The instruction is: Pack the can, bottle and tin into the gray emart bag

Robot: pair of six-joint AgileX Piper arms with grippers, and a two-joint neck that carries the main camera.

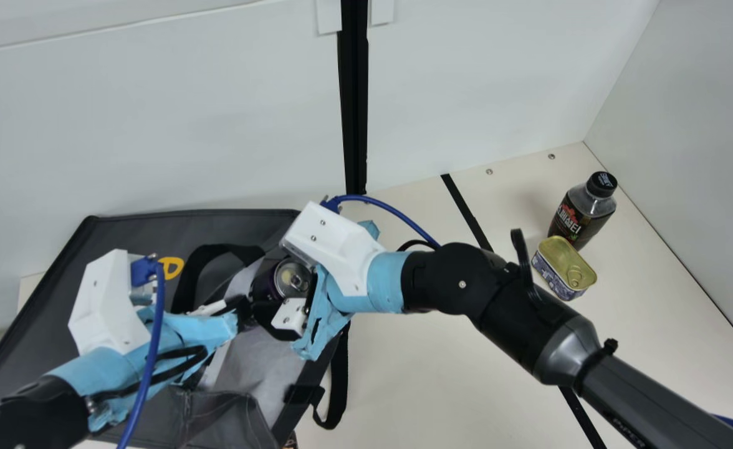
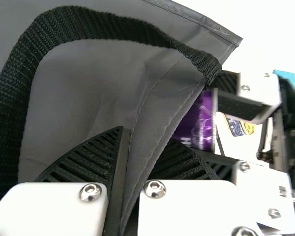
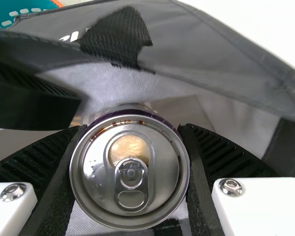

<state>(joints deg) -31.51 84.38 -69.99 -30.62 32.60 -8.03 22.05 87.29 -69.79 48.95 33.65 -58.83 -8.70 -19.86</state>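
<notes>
Right claw (image 3: 132, 129) clamps the can (image 3: 162, 169) at the bag (image 1: 129, 234); left claw (image 2: 142, 140) pinches the bag's edge (image 2: 163, 123). If that slips, the can may snag.

Place: an enclosed robot test booth, laboratory in type. Enclosure: plain white panels (image 1: 167, 131) rising behind the table's far edge, joined at a black upright strip (image 1: 354, 112); a further pale panel (image 1: 697, 143) along its right edge, meeting at the far right corner. Table (image 1: 416, 380): cream top, metal screw heads (image 1: 551, 156) set near that corner, a black stripe (image 1: 466, 212) crossing it. Equipment: two jointed arms, left (image 1: 36, 405) and right (image 1: 447, 280), with white wrist housings (image 1: 335, 243), blue wrapping and blue cables (image 1: 388, 209).
</notes>
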